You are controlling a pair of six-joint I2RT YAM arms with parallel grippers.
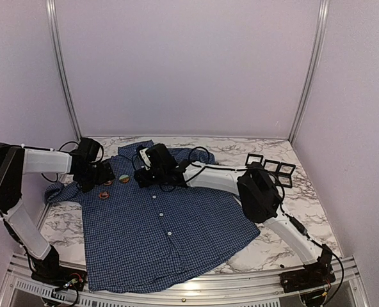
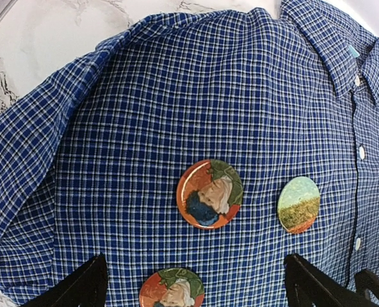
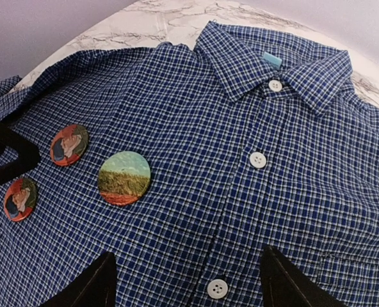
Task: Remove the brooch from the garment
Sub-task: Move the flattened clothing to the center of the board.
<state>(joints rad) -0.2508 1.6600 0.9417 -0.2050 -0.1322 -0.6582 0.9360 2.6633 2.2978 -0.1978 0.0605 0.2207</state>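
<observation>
The dark blue checked shirt (image 1: 164, 224) lies flat on the marble table, collar at the far side. Three round brooches are pinned on its chest: two orange portrait ones (image 2: 210, 194) (image 2: 171, 289) and a landscape one (image 2: 299, 204). In the top view they sit at the shirt's left chest (image 1: 107, 182). My left gripper (image 1: 98, 176) hovers open over them, its fingers (image 2: 80, 288) either side of the lower portrait brooch. My right gripper (image 1: 141, 174) is open above the button placket (image 3: 258, 160), with the landscape brooch (image 3: 124, 178) to its left. Both are empty.
Several small black square frames (image 1: 271, 167) lie at the back right of the marble table (image 1: 292, 211). Metal uprights (image 1: 61, 70) stand at the back corners. The left gripper's black finger (image 3: 4, 153) shows in the right wrist view beside the portrait brooches.
</observation>
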